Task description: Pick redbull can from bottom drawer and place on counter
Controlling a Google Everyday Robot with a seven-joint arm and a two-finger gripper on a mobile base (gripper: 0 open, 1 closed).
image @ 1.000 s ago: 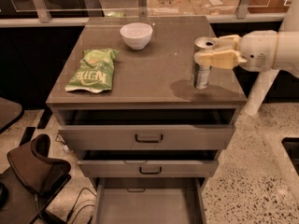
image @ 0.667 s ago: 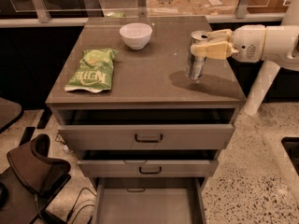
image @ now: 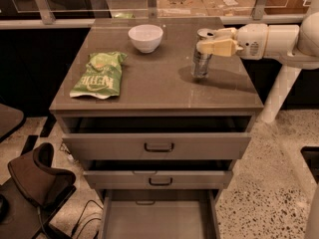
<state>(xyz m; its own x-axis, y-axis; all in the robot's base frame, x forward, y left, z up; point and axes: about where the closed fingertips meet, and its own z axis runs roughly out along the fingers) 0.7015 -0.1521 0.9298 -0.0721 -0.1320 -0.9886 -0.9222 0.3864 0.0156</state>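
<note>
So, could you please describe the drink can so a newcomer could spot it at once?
Find the grey-brown counter atop the drawers and look to its right side in view. The slim silver redbull can stands there, the pincer at its top. Unlike the white bowl and green bag, it is tall and metallic.

Dim light; tool (image: 203, 41) clasping redbull can (image: 201, 64) shadows counter (image: 159, 89).
</note>
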